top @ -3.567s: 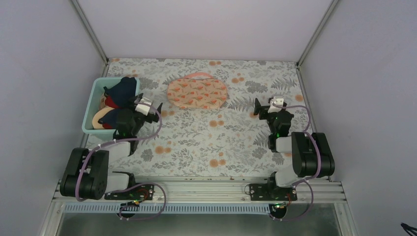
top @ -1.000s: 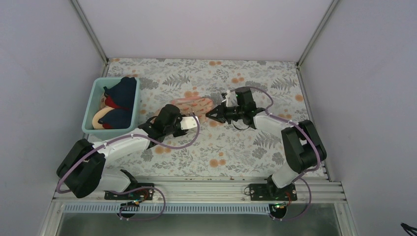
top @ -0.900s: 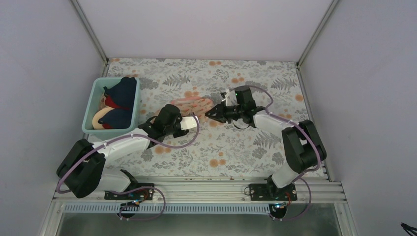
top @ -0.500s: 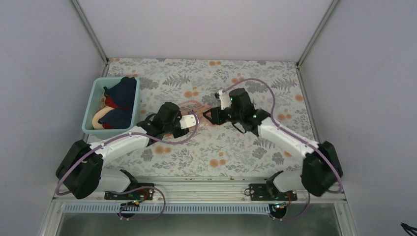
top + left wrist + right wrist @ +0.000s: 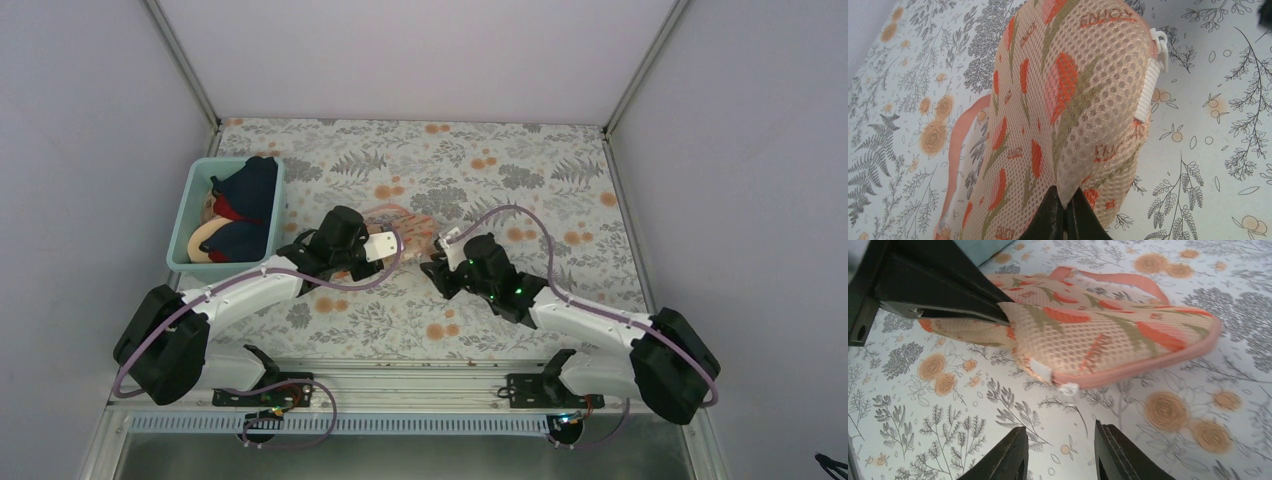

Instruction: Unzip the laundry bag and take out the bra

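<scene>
Right hand (image 5: 1058, 455): your fingers partly open and empty, low over the tabletop (image 5: 948, 415), just short of the bag (image 5: 1088, 325) and its white zipper pull (image 5: 1068, 388).
Left hand (image 5: 1065, 200): your fingers pinched tight on the bag's mesh edge, holding it raised.
Bag: mid-tabletop, between your two hands.
Bin (image 5: 183, 225): teal, far left, dark bras (image 5: 250, 185) inside, well apart from the bag.

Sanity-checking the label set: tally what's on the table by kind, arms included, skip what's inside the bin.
Laundry bag: 1
Bin: 1
Robot arms: 2 (left arm, right arm)
Total: 4
</scene>
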Robot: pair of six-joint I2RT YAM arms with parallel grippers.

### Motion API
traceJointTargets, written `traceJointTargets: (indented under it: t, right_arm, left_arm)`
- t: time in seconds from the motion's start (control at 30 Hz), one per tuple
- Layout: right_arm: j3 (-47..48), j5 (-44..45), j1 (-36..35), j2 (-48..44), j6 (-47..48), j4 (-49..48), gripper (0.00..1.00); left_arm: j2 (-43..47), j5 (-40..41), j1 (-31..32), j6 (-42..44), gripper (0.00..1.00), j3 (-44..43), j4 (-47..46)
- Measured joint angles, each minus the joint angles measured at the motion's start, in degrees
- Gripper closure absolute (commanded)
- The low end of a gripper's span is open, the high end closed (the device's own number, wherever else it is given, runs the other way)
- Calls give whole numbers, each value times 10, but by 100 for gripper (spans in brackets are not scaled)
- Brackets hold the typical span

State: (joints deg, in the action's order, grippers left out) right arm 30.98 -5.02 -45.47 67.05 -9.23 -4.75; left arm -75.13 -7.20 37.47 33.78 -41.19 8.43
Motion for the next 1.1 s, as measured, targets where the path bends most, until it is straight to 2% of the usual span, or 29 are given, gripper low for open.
traceJointTargets:
  t: [0.2,0.3,0.5,0.67,0.97,1.1]
  right_arm:
    - [0,23,-28,63,0,-62,61]
    - [9,32,-29,93,0,-67,63]
    - [51,61,-44,134,0,-66,62]
    - [61,91,-57,136,-1,-62,72]
    - [82,135,-59,136,-5,-7,72]
    - [90,143,-59,131,-2,14,79]
  left_arm:
    - [0,-2,-1,0,98,-2,1]
    - [0,-3,-1,0,98,-2,2]
    - [0,-5,-1,0,98,-2,3]
    - [0,-5,-2,0,98,-2,3]
    - [0,-10,-2,-1,98,-2,3]
    - [0,-10,-2,-1,98,-3,3]
